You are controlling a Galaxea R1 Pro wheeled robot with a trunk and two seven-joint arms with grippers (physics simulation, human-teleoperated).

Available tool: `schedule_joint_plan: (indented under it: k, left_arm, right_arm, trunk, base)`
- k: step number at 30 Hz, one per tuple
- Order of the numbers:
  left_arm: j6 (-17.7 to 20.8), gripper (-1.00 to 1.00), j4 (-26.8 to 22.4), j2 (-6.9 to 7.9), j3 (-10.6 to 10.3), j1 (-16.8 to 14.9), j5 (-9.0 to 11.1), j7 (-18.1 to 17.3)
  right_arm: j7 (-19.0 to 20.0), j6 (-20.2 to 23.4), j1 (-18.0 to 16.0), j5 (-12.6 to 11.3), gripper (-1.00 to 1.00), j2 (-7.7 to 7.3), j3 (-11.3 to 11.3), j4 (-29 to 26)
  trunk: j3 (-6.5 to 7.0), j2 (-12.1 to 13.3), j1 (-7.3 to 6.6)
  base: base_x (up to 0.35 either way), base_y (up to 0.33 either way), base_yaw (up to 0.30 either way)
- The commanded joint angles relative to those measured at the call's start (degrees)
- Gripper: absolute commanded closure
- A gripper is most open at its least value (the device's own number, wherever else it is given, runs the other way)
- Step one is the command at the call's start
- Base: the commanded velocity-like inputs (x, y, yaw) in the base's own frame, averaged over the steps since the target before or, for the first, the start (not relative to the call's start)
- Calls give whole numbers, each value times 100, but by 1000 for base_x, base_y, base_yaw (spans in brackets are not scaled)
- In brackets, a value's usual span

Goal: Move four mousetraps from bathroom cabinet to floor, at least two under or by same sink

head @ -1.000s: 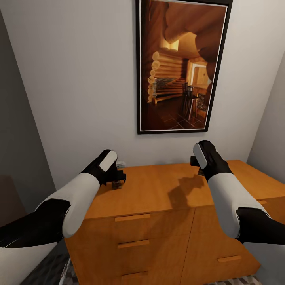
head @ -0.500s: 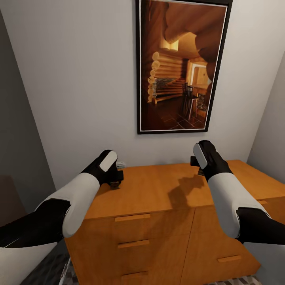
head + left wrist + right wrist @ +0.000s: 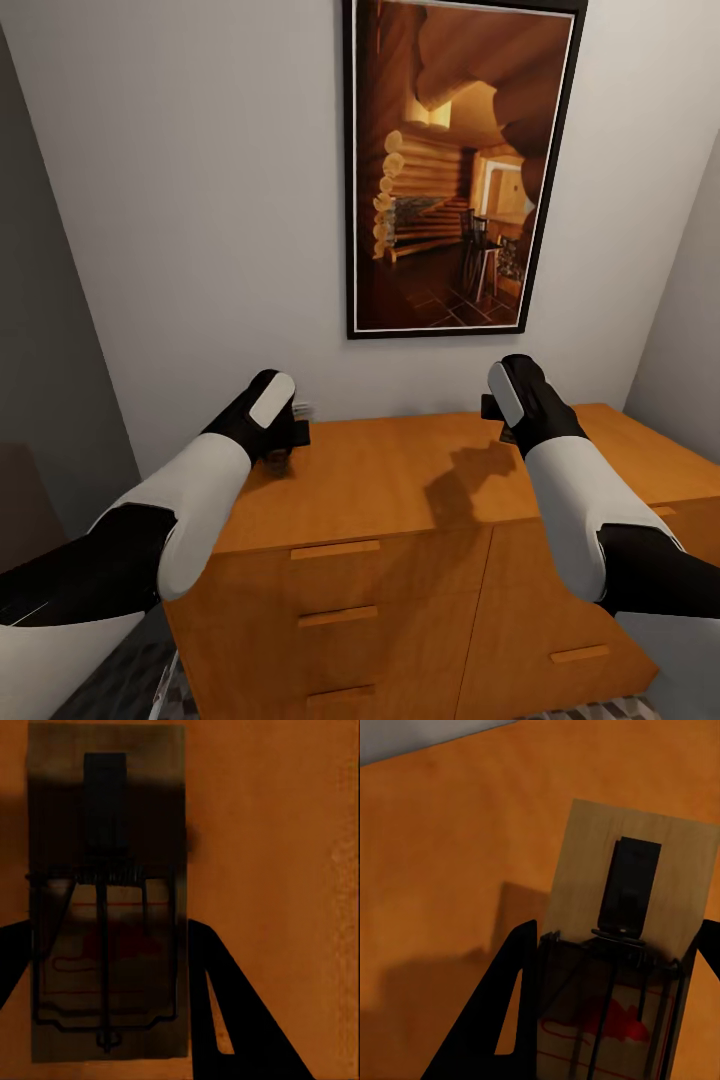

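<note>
The robot is facing the orange-brown cabinet (image 3: 400, 520), which is standing against a pale wall under a framed picture (image 3: 460, 165) of a log interior. Both arms are reaching out over the cabinet's flat top.

The left claw (image 3: 285, 448) is sitting low at the top's left rear corner, just above the wood. In the left wrist view a mousetrap (image 3: 105, 892) is being lifted off the top between the two dark fingers (image 3: 225, 1012). The fingers are clenched on its long edges, though the shadow there makes it hard to see.

The right claw (image 3: 497, 408) is hovering above the rear middle of the top, casting a shadow on the wood below it. In the right wrist view a second mousetrap (image 3: 630, 945) is sitting between its fingers (image 3: 502, 1012), wire bar and red printing showing; it is casting its own shadow on the wood, so it looks raised off the surface. This claw is grasping that trap.

A strip of patterned floor tile (image 3: 120, 690) is showing at the cabinet's lower left.
</note>
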Motion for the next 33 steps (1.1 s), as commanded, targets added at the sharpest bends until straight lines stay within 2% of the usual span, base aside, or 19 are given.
schedule_joint_plan:
  k: [1, 10, 22, 25, 28, 33]
  left_arm:
    - [38, 100, -177, 0, -18, -2, 45, 40]
    - [57, 100, -996, 0, -52, -2, 47, 11]
    - [57, 100, -1139, 0, -104, -2, 76, 4]
    - [57, 100, -1120, 0, -255, -2, 79, 4]
    - [57, 100, -1112, 0, -524, -2, 86, 3]
    - [57, 100, -1101, 0, -655, -2, 92, 3]
  right_arm:
    - [-56, 3, -4, -65, 100, 4, -16, -6]
    - [-56, 3, -4, -49, 100, -4, -18, -8]
    - [-56, 3, -4, -31, 100, -4, -16, -10]
    - [-56, 3, -4, -31, 100, -3, -16, -14]
    - [-56, 3, -4, -31, 100, 2, -14, -34]
    - [-56, 3, -4, -19, 100, 4, -10, -52]
  trunk:
    - [-7, -3, 0]
    - [-7, -3, 0]
    - [-7, -3, 0]
    - [-7, -3, 0]
    - [-7, -3, 0]
    - [-7, -3, 0]
  base:
    - [0, 0, 0]
    - [0, 0, 0]
    - [-48, 0, 0]
    - [-269, 0, 0]
    - [-318, 0, 0]
    - [-337, 0, 0]
